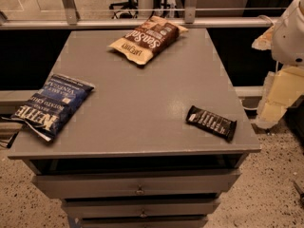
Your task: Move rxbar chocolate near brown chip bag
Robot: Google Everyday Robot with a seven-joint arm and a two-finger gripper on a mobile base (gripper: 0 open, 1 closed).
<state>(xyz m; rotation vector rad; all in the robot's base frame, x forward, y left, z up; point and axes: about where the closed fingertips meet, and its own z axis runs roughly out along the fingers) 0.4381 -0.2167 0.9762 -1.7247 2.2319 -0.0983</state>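
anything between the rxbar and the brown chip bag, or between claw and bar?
Nothing visible. rxbar chocolate front right, brown chip bag at the back, bare table between. Blue Kettle bag sits far left, off that line. Claw hangs beyond the table's right edge, nothing between it and the bar.

One gripper [278, 99] hangs at the picture's right edge, just off the side of the one grey cabinet [142, 132]. Chip bags number two: one brown chip bag [148, 39], well apart from the gripper, and one blue chip bag [50, 103], farthest from it. One rxbar chocolate [211, 122] lies nearest the gripper. Three drawer fronts [137, 184] show below, stacked.
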